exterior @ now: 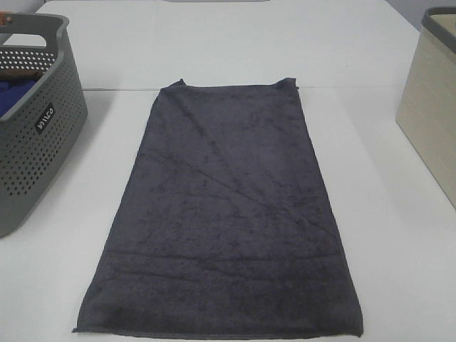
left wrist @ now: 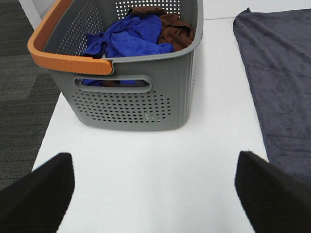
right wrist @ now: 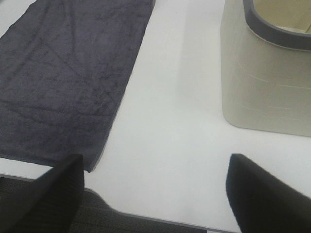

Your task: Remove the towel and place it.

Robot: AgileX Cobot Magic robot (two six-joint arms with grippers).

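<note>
Left wrist view: left gripper (left wrist: 154, 194) jaws wide apart, empty, over bare table (left wrist: 146, 160); right gripper (right wrist: 155, 194) likewise. Towel (exterior: 224, 214) lies flat between grey basket (exterior: 32, 128) and beige bin (exterior: 431, 114). Looks placed; next, probably retreat.

Bright, even overhead light, white tabletop (exterior: 214, 43) near washed out, shadows soft and faint beside the basket (exterior: 43, 153); close tool fingers (left wrist: 36, 194) blurred in wrist views.

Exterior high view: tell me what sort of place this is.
Probably a laundry-sorting workbench set-up: a dark towel spread flat on a white table, a grey perforated basket holding cloths, and a beige bin opposite.
</note>
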